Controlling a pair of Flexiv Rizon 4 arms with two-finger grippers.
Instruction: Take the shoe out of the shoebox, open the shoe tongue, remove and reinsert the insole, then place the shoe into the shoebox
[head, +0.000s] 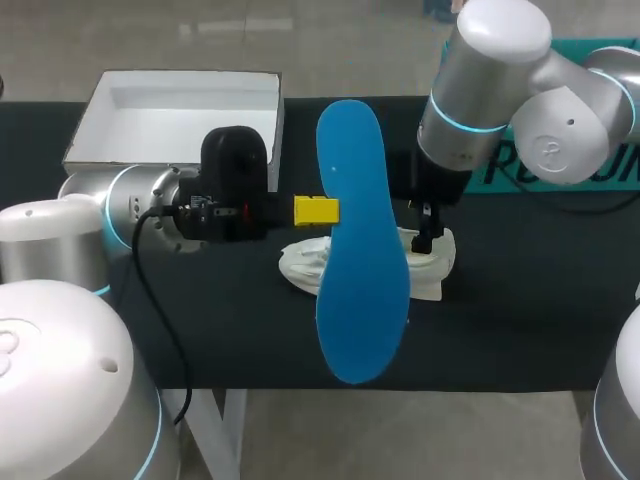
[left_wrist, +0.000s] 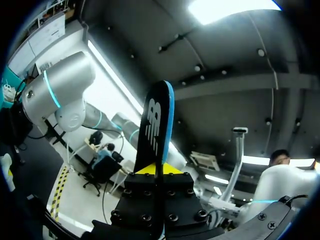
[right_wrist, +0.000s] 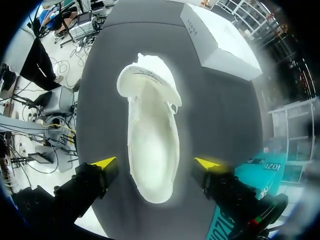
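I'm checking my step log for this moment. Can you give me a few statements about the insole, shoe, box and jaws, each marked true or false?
1. The left jaws are shut on the insole. True.
2. The shoe lies in the box. False: it lies on the table, outside the box.
3. The right jaws are shut on the shoe. False: they stand open, one finger on either side of the shoe, clear of it.
4. The box is open with no shoe in it. True.
5. The insole lies flat on the table. False: the left jaws hold it up in the air above the shoe.
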